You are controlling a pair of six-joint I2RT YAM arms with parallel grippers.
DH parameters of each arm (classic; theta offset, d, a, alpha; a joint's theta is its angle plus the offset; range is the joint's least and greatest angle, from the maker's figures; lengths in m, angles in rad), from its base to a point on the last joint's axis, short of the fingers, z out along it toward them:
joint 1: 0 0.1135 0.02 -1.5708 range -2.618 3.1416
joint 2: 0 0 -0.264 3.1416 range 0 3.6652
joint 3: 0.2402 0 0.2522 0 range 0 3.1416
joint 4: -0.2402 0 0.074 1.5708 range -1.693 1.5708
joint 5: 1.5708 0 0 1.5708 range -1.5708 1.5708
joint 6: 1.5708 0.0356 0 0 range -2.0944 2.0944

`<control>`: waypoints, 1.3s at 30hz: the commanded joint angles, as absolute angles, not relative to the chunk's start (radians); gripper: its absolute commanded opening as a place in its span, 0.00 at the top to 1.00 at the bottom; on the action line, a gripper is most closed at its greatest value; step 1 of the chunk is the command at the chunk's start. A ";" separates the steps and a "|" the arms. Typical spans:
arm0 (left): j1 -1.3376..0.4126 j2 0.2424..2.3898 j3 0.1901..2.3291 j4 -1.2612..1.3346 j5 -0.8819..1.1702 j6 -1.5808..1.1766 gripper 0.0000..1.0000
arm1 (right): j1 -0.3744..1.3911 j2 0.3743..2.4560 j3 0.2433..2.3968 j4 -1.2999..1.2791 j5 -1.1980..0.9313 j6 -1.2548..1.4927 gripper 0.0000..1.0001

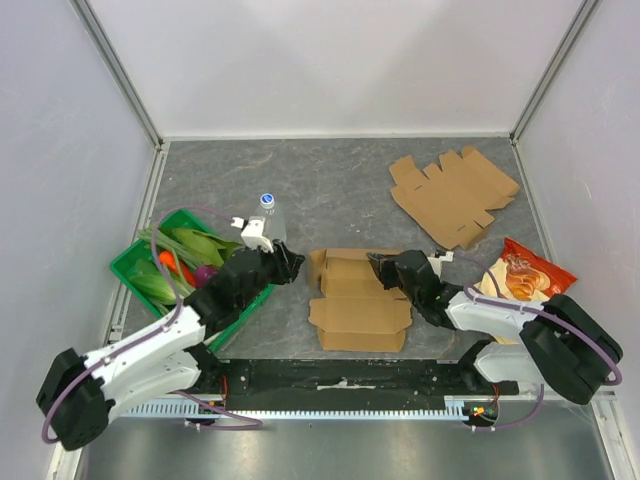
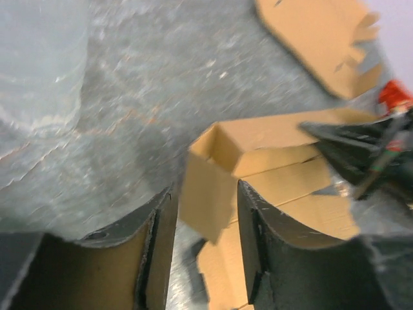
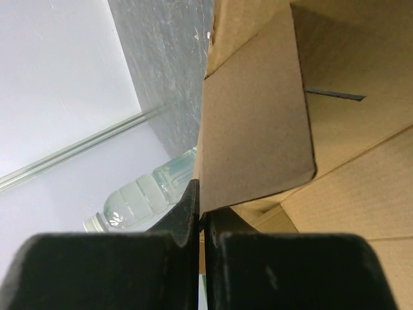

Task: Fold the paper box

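Note:
The paper box (image 1: 358, 300) lies partly folded at the table's middle, its far wall raised and its near panel flat. At the box's left end my left gripper (image 1: 290, 265) is open. In the left wrist view a loose side flap (image 2: 208, 210) hangs between the spread fingers (image 2: 258, 226) of the left gripper (image 2: 205, 187), touching neither. My right gripper (image 1: 380, 262) is at the box's right end. In the right wrist view the right gripper (image 3: 201, 210) is shut on the edge of an upright cardboard flap (image 3: 258, 129).
A second flat cardboard blank (image 1: 453, 195) lies at the back right. A clear water bottle (image 1: 268, 210) stands behind the left gripper. A green basket (image 1: 130, 262) of vegetables sits at the left, and an orange snack bag (image 1: 520, 275) at the right.

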State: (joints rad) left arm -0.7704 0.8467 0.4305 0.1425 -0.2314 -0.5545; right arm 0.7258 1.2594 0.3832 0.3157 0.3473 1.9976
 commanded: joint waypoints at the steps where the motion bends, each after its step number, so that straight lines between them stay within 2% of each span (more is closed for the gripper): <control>1: -0.755 0.986 0.532 -0.066 -0.212 -0.614 0.55 | 0.706 1.233 0.345 0.442 0.321 1.984 0.99; 4: -0.755 1.064 0.560 -0.081 -0.196 -0.606 0.55 | 0.704 1.210 0.342 0.460 0.321 1.919 0.99; 8: -0.756 1.052 0.526 -0.020 -0.173 -0.597 0.47 | 0.700 1.180 0.330 0.592 0.331 1.813 1.00; 12: -0.752 1.034 0.515 -0.003 -0.182 -0.574 0.44 | 0.690 1.167 0.347 0.664 0.328 1.695 0.99; 18: -0.701 1.034 0.496 0.032 -0.186 -0.612 0.50 | 0.676 1.245 0.296 0.830 0.253 1.566 1.00; 22: -0.669 1.038 0.469 0.090 -0.129 -0.609 0.47 | 0.673 1.308 0.256 0.964 0.227 1.513 1.00; 32: -0.666 1.103 0.520 0.075 -0.068 -0.548 0.42 | 0.632 1.374 0.207 1.051 0.181 1.483 1.00; 35: -0.679 1.143 0.541 0.087 -0.029 -0.520 0.41 | 0.617 1.385 0.201 1.052 0.170 1.555 1.00; 39: -0.716 1.251 0.627 0.054 -0.075 -0.485 0.38 | 0.614 1.430 0.225 1.058 0.143 1.624 1.00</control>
